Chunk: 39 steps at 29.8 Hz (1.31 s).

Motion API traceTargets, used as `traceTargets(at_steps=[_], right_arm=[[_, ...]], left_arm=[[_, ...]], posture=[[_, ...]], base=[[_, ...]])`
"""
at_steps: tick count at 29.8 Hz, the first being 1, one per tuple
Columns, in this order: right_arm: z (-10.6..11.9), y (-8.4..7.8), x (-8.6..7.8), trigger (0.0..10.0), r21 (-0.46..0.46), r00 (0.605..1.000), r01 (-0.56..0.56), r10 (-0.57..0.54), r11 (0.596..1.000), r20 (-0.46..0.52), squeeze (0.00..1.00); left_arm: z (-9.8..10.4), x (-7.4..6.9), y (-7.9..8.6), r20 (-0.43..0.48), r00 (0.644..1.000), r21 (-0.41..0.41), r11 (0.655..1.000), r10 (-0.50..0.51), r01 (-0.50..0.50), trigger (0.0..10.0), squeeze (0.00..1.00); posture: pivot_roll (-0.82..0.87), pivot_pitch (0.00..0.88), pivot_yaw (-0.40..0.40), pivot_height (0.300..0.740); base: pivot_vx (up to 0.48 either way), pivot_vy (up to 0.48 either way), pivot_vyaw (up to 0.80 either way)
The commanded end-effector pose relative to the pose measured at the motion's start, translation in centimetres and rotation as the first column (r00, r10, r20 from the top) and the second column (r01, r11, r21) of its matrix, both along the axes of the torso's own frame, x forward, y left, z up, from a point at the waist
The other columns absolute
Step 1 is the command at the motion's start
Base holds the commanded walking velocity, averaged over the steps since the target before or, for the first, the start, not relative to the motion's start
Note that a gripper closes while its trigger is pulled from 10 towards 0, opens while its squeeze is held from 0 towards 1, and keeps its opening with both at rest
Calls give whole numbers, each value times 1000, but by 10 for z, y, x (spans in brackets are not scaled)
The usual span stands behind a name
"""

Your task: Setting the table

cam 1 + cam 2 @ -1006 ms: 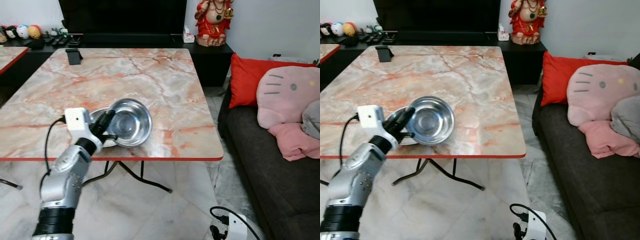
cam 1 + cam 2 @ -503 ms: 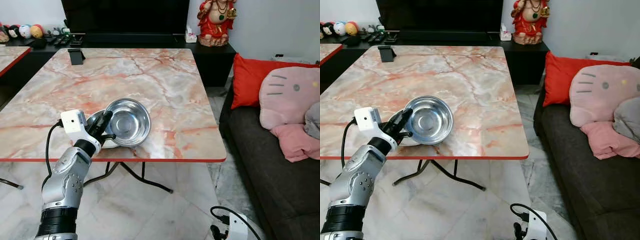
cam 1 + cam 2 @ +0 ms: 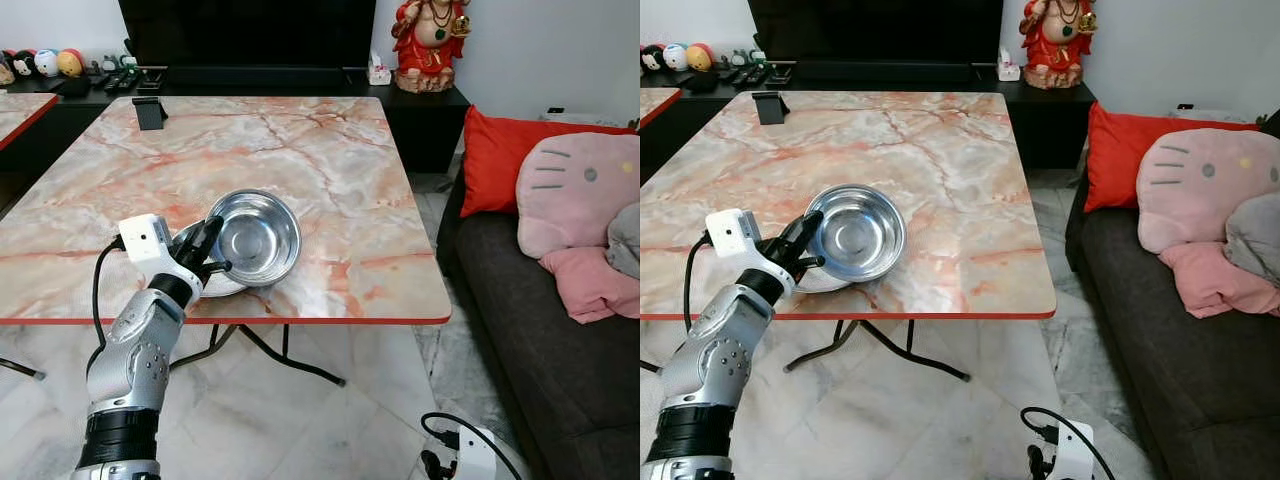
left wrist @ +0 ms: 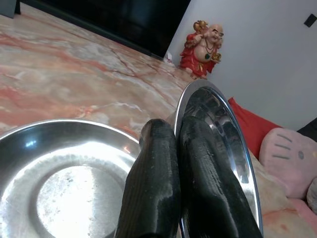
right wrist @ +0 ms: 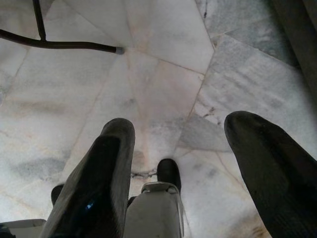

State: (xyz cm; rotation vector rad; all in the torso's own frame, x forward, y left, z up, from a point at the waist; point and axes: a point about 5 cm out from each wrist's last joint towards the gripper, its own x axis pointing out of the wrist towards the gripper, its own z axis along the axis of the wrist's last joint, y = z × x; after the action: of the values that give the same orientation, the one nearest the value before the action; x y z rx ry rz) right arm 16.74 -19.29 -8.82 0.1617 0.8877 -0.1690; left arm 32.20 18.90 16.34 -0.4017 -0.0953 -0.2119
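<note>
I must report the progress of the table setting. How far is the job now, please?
Done: a steel plate lies near the marble table's front edge. In hand: the left gripper is pinching the rim of a steel bowl, which is tilted and overlaps the plate. Left: setting the bowl flat and letting go. The right gripper hangs open over the floor.

Round steel bowl (image 3: 257, 238) and the flat steel plate (image 4: 59, 183) are polished, mirror-shiny metal. Pink-veined marble tabletop (image 3: 300, 150) looks smooth and glossy. Left gripper (image 3: 211, 262) fingers are matt black, rubbery-looking. Pale marble floor tiles (image 5: 163, 59), smooth too.
</note>
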Motion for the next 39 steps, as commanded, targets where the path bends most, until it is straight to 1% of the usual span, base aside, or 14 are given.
traceTargets(at_steps=[1,21,24,28,31,39], right_arm=[[0,3,1,10000,7,1000,-4,4,1000,0,0],[0,3,2,10000,7,1000,-10,10,1000,2,0],[0,2,2,10000,7,1000,-11,11,1000,3,0],[1,2,2,10000,11,1000,-8,8,1000,5,0],[0,2,2,10000,13,1000,-8,8,1000,5,0],[0,3,2,10000,20,1000,-10,9,1000,5,0]], left_arm=[[3,1,3,5,1000,-10,1000,8,-8,10000,0],[4,3,-6,16,1000,4,1000,3,-3,10000,0],[5,4,-6,18,1000,-6,1000,25,-25,10000,0],[3,5,-3,4,999,4,999,48,-48,10000,0],[5,5,1,13,997,-1,997,72,-72,10000,0],[7,6,3,19,995,-3,995,95,-95,10000,0]], posture=[[11,0,-10,740],[14,0,-15,740],[11,0,-15,740],[10,0,-15,740],[11,0,-16,740],[11,0,-14,740]], base=[[0,356,0],[0,18,0],[0,0,0],[0,0,0],[279,0,0],[305,0,0]])
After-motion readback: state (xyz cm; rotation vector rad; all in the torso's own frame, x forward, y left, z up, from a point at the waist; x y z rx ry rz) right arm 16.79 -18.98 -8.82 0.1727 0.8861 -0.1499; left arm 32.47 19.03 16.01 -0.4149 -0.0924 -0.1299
